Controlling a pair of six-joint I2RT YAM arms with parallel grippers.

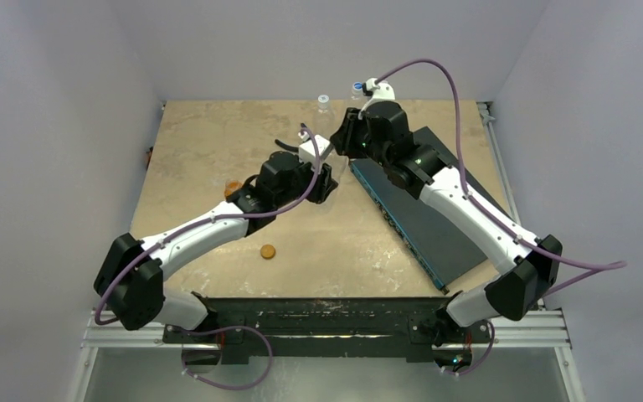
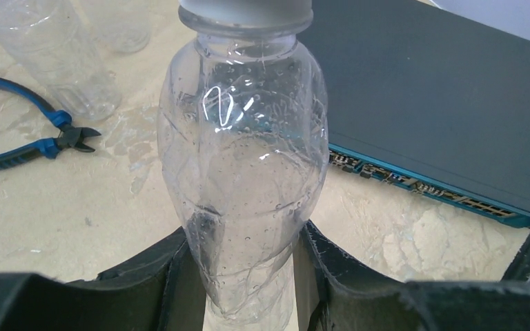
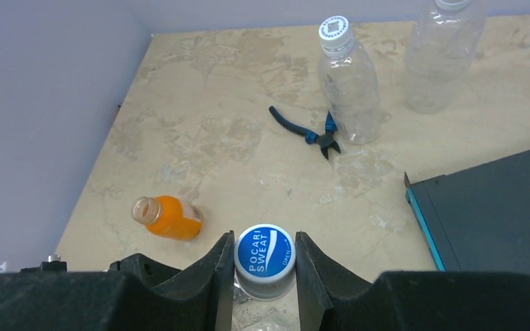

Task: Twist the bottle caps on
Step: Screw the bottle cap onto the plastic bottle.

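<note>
Near the middle of the table (image 1: 192, 142), a clear bottle (image 2: 248, 172) is held with its body clamped between the jaws of the left gripper (image 2: 243, 238). The blue cap (image 3: 265, 252) on its neck is pinched between the jaws of the right gripper (image 3: 263, 240), though how far that cap is threaded cannot be told. Farther out, an uncapped orange bottle (image 3: 169, 217) is seen standing upright, an orange-brown cap (image 1: 268, 250) lies apart from it, and blue-handled pliers (image 3: 303, 127) rest just beside a capped clear bottle (image 3: 348, 83).

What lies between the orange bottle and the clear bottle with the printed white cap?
Blue-handled pliers, lying flat, their tip next to the clear bottle; bare table toward the orange bottle. The right wrist view shows this.
</note>
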